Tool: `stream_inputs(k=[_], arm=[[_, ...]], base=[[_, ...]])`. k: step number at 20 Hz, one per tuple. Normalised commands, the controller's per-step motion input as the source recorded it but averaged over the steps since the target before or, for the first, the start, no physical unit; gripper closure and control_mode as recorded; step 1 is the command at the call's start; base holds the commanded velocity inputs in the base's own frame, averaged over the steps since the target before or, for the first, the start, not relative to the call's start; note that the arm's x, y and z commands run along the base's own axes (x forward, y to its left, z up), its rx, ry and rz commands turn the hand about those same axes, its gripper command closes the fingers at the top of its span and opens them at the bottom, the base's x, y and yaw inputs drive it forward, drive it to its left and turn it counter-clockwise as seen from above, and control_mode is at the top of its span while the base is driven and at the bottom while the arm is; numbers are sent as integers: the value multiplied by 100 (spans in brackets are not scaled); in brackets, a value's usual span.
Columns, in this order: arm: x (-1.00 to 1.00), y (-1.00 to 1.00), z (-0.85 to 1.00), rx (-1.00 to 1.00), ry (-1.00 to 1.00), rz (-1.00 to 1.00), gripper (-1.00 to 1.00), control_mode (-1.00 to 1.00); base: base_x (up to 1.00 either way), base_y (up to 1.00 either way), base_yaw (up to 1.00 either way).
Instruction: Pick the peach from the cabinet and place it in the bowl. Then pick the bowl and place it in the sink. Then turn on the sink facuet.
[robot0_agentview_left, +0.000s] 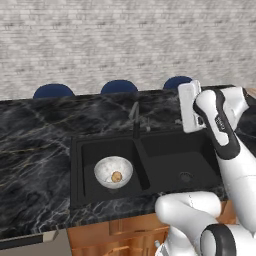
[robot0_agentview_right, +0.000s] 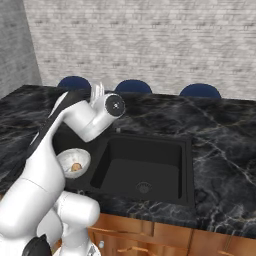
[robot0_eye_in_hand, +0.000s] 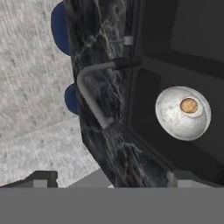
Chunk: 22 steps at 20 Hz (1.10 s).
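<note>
Metal faucet (robot0_eye_in_hand: 94, 94) is looking stiff and slick, so the gripper (robot0_eye_in_hand: 109, 177), fingers sitting wide apart and empty, should be nudging its small side lever (robot0_eye_in_hand: 127, 40).

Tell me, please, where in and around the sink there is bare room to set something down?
The sink's right basin is bare apart from its drain. The marble counter left of the sink is bare too. The left basin is crowded: the bowl holding the peach sits there.

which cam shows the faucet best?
Hand view: the faucet is seen whole, bent spout clear against the counter. Left base view shows it small and dark above the sink divider. In the right base view I cannot make it out.
</note>
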Motion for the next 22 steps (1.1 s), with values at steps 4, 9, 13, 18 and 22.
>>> stream_inputs(k=[4,9,13,18,22], arm=[[12,-1,-26,35,31,-46,-100,-100],[35,-48,-40,56,24,-18,-100,-100],[77,-65,-69,64,17,-1,-100,-100],[88,-14,-68,53,17,-13,-100,-100],[42,26,-39,31,4,-32,-100,-100]], base=[[0,0,0],[0,0,0],[0,0,0],[0,0,0],[0,0,0]])
